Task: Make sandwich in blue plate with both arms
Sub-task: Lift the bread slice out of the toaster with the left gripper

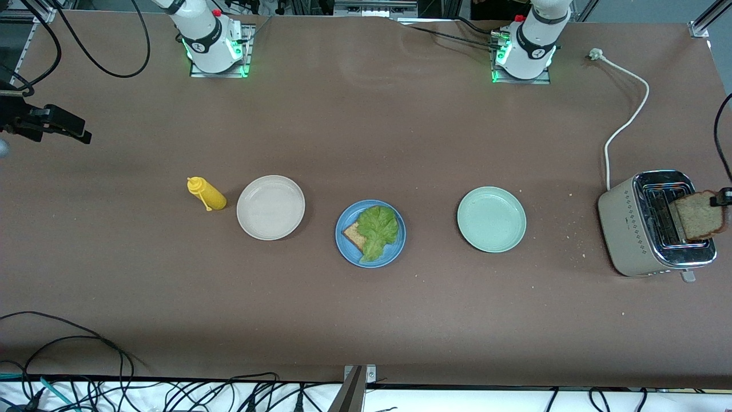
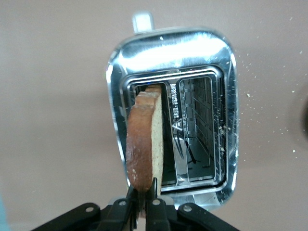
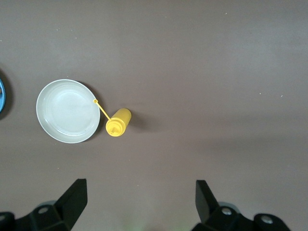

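The blue plate (image 1: 350,217) sits mid-table with a slice of brown toast (image 1: 353,234) on it and a ruffled green lettuce leaf (image 1: 377,229) over that slice. A second toast slice (image 1: 699,214) (image 2: 144,139) is held upright by its crust over one slot of the toaster (image 1: 635,223) (image 2: 202,53), with my left gripper (image 1: 725,197) (image 2: 143,185) shut on it. My right gripper (image 3: 142,185) hangs open and empty high over bare table near its base; a sliver of the blue plate (image 3: 1,96) shows in its wrist view.
A beige plate (image 1: 270,207) (image 3: 67,111) and a yellow squeeze bottle (image 1: 207,194) (image 3: 118,123) lie toward the right arm's end. A pale green plate (image 1: 491,219) lies between the blue plate and the toaster. The toaster's white cord (image 1: 629,120) runs toward the bases. Crumbs dot the table near the toaster.
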Tool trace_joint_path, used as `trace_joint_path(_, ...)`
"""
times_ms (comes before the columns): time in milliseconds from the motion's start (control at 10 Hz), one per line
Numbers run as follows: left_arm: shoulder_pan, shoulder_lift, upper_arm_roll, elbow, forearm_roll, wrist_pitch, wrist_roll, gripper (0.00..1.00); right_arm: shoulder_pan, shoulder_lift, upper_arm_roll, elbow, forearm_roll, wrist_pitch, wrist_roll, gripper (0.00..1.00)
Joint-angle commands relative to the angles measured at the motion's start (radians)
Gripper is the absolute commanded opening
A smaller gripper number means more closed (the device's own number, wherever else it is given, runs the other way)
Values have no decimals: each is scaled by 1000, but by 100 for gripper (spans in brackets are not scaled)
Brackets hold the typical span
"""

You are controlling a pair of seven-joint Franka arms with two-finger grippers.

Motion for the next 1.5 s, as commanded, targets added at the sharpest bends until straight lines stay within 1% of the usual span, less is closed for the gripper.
trace_joint_path(0,4,-158,0,-13,-22,-110,21,0,0,11,-3,34,-5,-22,0,100)
trace_joint_path(100,4,-204,0,-13,-41,-157,20,0,0,13,-3,34,-7,-22,0,100)
trace_joint_path(299,-4,-255,-3,-15,-154,-213,-58,0,0,13,-1,34,-7,-21,0,100)
trace_joint_path(399,-19,-255,-42,-15,-181,-251,-163,0,0,13,-1,34,-8,-21,1,100)
trace_joint_path(499,-19,-252,-111,-24,-187,-267,-291,0,0,13,-1,34,-8,-21,1,100)
trace_joint_path(599,-19,-241,-165,-33,-230,-271,-409,0,0,13,-1,34,-11,-21,3,100)
trace_joint_path(798,-20,-226,-216,-56,-398,-271,-587,0,-5,30,-3,34,-20,-15,4,100)
trace_joint_path(898,-48,-215,-236,-73,-437,-265,-641,0,-16,33,-3,34,-37,-15,4,100)
trace_joint_path(998,-116,-198,-238,-77,-443,-252,-724,0,-23,40,-7,34,-59,-10,3,100)
trace_joint_path(1098,-166,-183,-238,-79,-484,-210,-799,0,-28,59,-9,37,-65,26,3,100)
trace_joint_path(1297,-252,-145,-238,-88,-601,-96,-945,0,-28,66,-9,37,-65,48,3,100)
trace_joint_path(1397,-296,-141,-238,-116,-642,-19,-983,0,-28,67,-9,37,-63,50,0,100)
